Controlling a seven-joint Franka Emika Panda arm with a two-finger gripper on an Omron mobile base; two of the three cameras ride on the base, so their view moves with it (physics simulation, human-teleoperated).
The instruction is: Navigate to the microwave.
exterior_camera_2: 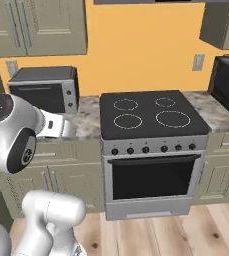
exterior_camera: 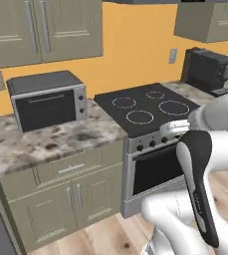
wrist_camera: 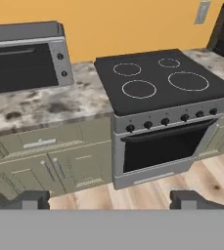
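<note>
Facing the black four-ring stove (exterior_camera_2: 151, 117), the arm is folded close, I judge for driving, and its pincer (wrist_camera: 113, 201) gapes wide and empty. On the speckled stone counter (exterior_camera: 60, 142) sit a silver knobbed countertop oven (exterior_camera: 48, 102) and a black coffee machine (exterior_camera: 207, 69). Where the microwave stands I cannot tell.

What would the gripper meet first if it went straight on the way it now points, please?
Probably the stove: the open gripper looks along at its front edge and oven door, beside the marbled counter. Nothing nearer shows, though depth is unclear.
</note>
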